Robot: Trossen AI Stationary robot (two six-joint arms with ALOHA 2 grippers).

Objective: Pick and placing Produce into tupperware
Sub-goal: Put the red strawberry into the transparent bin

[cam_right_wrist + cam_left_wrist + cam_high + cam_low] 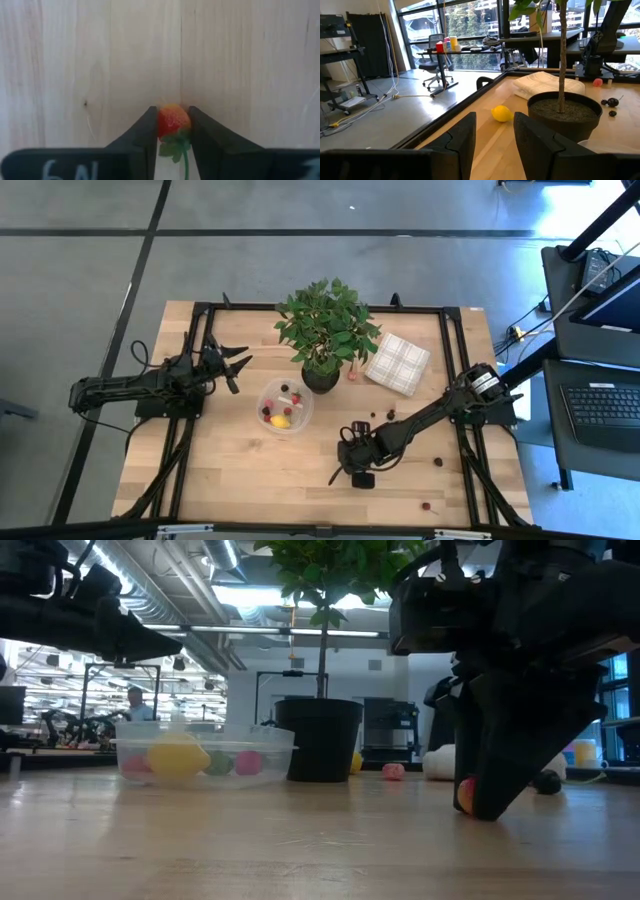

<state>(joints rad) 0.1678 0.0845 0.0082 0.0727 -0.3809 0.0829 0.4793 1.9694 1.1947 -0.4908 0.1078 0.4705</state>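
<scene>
Red strawberry (172, 121) on the table, between right end effector (171, 131) fingers.

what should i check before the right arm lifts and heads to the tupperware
1. Strawberry sits between the right gripper fingers, both touching it: ok.
2. Grip firm enough to lift: cannot tell.
3. Right gripper down at the table: ok.
4. Tupperware open, room left among the fruit inside: ok.
5. Potted plant stands just beyond the tupperware, leaves overhanging: not ok, approach low.
6. Left gripper parked away from the tupperware: ok.
</scene>
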